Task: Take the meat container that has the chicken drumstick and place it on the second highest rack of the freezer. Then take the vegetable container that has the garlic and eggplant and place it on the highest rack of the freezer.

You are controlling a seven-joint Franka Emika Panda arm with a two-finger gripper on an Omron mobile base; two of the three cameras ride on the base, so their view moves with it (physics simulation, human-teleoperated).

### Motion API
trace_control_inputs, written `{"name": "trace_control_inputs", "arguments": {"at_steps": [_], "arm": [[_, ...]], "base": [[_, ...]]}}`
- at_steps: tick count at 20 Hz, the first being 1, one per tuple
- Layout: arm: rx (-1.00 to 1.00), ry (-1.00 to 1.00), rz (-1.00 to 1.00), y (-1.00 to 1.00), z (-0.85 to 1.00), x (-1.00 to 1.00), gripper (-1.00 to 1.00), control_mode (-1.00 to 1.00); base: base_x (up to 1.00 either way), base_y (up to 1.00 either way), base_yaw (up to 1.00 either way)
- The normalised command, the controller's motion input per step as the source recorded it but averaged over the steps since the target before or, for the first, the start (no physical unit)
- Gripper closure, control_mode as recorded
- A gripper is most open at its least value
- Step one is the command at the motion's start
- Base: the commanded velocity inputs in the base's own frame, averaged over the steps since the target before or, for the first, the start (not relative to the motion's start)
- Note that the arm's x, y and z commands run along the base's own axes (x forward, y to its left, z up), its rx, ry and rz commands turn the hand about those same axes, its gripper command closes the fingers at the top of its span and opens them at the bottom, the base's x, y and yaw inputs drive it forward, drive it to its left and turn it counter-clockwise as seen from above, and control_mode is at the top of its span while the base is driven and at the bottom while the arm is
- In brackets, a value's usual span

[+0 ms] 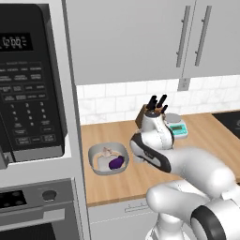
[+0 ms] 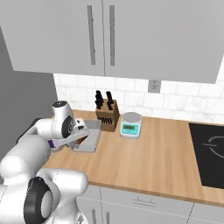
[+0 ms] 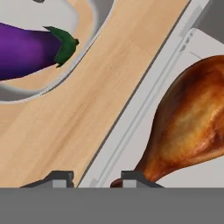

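Note:
The meat container (image 2: 89,141) is a shallow light-grey tray on the wooden counter, left of the knife block. The chicken drumstick (image 3: 192,118) lies in it, glossy orange-brown. My gripper (image 3: 96,179) stands low over the tray's near rim (image 3: 144,100), one fingertip on each side, open around that rim. From the right base, the gripper (image 2: 78,134) is at the tray's left edge. Just left of the tray sits the rounded grey bowl (image 1: 95,155) with the purple eggplant (image 1: 116,162) and the pale garlic (image 1: 107,152). The freezer and its racks are out of view.
A knife block (image 2: 107,116) and a small kitchen scale (image 2: 131,124) stand behind the tray by the tiled wall. A black cooktop (image 2: 210,153) is at the counter's right end. The microwave (image 1: 28,84) and oven (image 1: 33,211) fill the left side; wall cabinets (image 2: 113,35) hang above.

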Motion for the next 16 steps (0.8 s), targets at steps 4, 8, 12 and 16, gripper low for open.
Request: {"name": "trace_control_inputs", "arguments": {"at_steps": [4,8,12,16], "arm": [[0.0,-0.06,-0.07,-0.01,0.68,-0.21,1.0,-1.0],[0.0,0.0,-0.08,-0.07,0.51,-0.2,1.0,-1.0],[0.04,0.0,-0.02,-0.42,0.4,-0.27,1.0,-1.0],[0.07,0.0,-0.03,-0.68,0.29,-0.25,1.0,-1.0]], "base": [[0.0,0.0,0.0],[0.0,0.0,0.0],[0.0,0.0,0.0],[0.0,0.0,0.0]]}}
